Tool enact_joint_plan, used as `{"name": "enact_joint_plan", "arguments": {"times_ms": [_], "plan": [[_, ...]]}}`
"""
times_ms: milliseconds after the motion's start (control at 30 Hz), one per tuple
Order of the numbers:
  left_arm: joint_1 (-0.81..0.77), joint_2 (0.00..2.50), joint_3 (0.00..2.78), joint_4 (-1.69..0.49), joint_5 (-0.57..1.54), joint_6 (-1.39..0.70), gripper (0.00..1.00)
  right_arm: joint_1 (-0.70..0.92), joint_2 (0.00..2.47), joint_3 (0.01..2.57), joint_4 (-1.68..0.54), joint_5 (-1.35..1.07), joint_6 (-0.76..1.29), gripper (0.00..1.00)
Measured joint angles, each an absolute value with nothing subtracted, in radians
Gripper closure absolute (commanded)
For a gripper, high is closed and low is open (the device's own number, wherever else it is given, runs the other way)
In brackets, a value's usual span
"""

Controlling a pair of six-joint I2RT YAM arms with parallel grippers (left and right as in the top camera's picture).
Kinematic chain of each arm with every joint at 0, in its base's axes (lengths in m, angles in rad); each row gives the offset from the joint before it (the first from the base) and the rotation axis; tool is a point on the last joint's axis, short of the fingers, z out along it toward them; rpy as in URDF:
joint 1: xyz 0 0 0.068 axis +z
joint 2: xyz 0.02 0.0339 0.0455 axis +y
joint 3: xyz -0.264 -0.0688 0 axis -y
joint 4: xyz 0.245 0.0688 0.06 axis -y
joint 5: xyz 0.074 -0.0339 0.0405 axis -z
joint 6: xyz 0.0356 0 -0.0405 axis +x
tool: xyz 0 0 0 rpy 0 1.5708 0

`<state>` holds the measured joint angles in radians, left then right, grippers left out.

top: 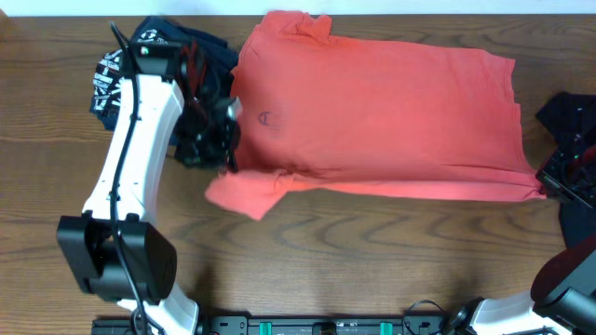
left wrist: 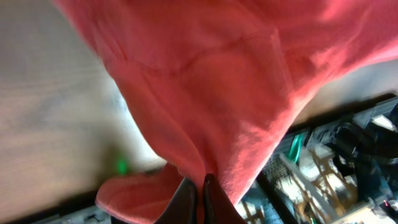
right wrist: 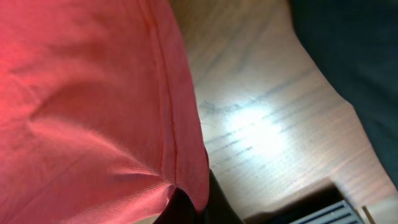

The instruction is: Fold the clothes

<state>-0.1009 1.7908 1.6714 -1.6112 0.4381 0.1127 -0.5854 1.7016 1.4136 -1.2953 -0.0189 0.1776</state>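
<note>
**Shirt point(top: 372, 102) pinched at both ends**

At the near edge of the table point(top: 372, 261), the left arm point(top: 130, 158) is seen rising from its base and stretched toward the far side. Its wrist is turned inward to the sleeve end of the shirt. The left gripper point(top: 222, 156) is set at the shoulder, just above the loose sleeve point(top: 244, 194), which is hanging above the wood. In the left wrist view its jaws are closed on a fold of red cloth. The fingertips point(left wrist: 185, 202) are pressed together, and the fabric fills the frame above them.

The right gripper point(top: 551, 181) is placed at the near corner of the hem. From the right wrist camera its jaws are shown clamped on the stitched edge, with one finger point(right wrist: 219, 205) dark beneath the cloth.

The shirt is spread across the middle of the table, collar to the left and hem to the right. A small dark emblem point(top: 268, 119) is printed on the chest, too small to be read.

Farther off, a dark garment point(top: 209, 46) is bunched at the far left. White lettering point(top: 106, 84) is printed on it, but no word can be made out. A second dark garment point(top: 570, 116) is seen at the right edge, just beyond the hem.
</note>
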Motion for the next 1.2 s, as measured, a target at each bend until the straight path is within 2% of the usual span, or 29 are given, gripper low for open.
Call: {"name": "enact_joint_plan", "arguments": {"times_ms": [300, 500, 800, 1200], "plan": [[-0.102, 1.700, 1.360, -1.566, 0.443, 0.105, 0.94, -0.588, 1.701, 1.413, -1.358, 0.056, 0.207, 0.99], [-0.102, 1.696, 1.270, -1.487, 0.445, 0.104, 0.94, -0.588, 1.701, 1.412, -1.356, 0.051, 0.212, 0.99], [-0.102, 1.696, 1.267, -1.311, 0.473, 0.101, 0.94, -0.572, 1.701, 1.389, -1.245, -0.188, 0.136, 0.99], [-0.102, 1.696, 1.267, -1.026, 0.477, 0.084, 0.94, -0.566, 1.700, 1.206, -0.886, -0.255, 0.224, 0.99]]}}
